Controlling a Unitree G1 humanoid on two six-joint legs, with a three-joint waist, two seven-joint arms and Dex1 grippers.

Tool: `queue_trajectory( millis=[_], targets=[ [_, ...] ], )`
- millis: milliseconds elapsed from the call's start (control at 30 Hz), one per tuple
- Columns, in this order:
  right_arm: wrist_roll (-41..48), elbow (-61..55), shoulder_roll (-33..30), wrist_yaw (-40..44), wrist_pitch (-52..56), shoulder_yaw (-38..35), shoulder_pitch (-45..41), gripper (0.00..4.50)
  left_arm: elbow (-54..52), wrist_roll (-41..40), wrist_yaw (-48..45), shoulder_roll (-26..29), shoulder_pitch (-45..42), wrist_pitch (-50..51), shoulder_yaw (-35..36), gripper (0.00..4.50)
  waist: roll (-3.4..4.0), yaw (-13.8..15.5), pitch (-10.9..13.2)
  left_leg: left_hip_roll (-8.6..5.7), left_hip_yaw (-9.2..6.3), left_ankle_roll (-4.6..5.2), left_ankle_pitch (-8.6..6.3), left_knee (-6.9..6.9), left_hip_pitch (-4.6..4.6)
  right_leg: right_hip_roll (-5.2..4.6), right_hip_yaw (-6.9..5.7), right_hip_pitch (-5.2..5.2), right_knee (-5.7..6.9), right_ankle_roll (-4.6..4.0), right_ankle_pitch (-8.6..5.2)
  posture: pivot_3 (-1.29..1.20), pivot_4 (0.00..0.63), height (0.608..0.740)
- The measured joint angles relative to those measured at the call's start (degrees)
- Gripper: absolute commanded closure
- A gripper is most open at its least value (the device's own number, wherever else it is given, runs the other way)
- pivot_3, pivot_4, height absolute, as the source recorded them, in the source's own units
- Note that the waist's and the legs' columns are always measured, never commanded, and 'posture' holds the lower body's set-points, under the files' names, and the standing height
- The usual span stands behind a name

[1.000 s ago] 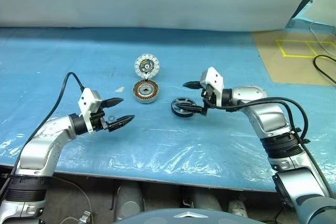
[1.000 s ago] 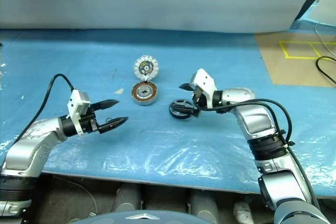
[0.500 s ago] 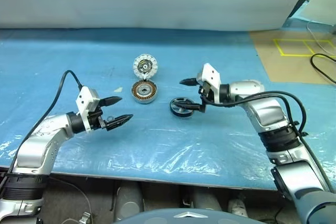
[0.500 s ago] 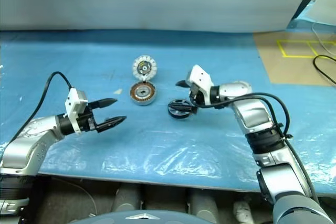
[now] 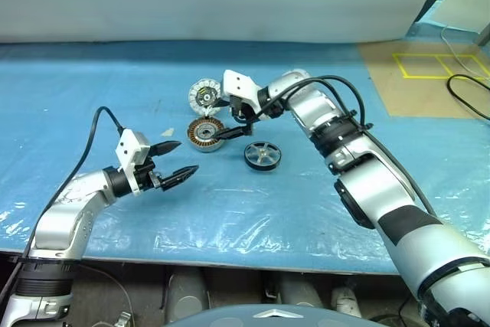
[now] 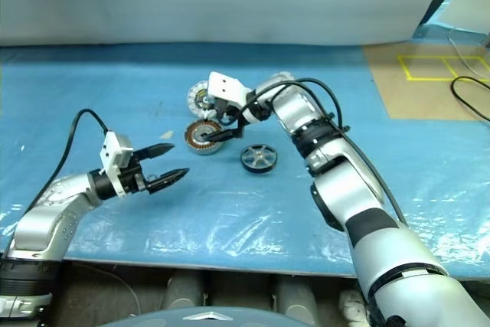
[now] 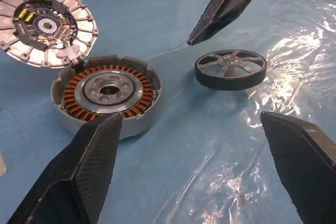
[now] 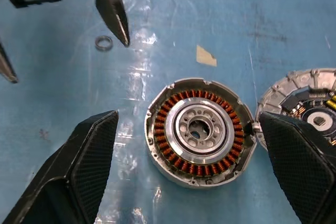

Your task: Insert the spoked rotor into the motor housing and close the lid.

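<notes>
The right tool [image 5: 230, 118] hangs wide and empty above the shallow grey copper-wound motor housing [image 5: 207, 134], its round hinged lid [image 5: 203, 95] lying open. The black-rimmed spoked rotor [image 5: 262, 155] lies just beside on the blue worktop [image 5: 321, 189]. The left tool [image 5: 173, 163] is wide, empty.

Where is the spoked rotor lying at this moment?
In the left eye view the spoked rotor lies flat on the blue sheet, just right of the motor housing and apart from it, held by neither gripper.

The left hand [image 5: 174, 160] hovers low at the robot's left, forearm bent inward, its two black fingers spread apart and empty. The right arm reaches far across toward the left, wrist tilted downward, and the right hand [image 5: 227, 121] is spread wide, gripping nothing.
</notes>
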Motion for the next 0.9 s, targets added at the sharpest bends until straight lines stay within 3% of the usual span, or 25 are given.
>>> queue_trajectory(
  millis=[333,900],
  targets=[
    [-8.3,18.12,8.48,-1.72,-7.79,0.3,-4.82,0.0,-5.9,0.16,4.58,-2.67,6.59,-0.68,0.59,0.04,0.01,0.05,0.0,0.06,-0.01,0.05,-0.02,0.09,-0.22,-0.01,-0.09,-0.16,0.08,-0.05,0.01,0.0,0.15,0.74],
    [-18.11,22.51,12.06,-10.69,-10.59,0.85,-5.44,0.0,-9.11,0.2,8.19,-4.85,9.96,-1.24,0.41,0.04,0.04,0.03,0.02,0.12,0.11,-0.03,-0.22,0.24,0.22,-0.02,-0.02,-0.18,0.81,-0.4,-0.21,0.0,0.15,0.74]
  ],
)
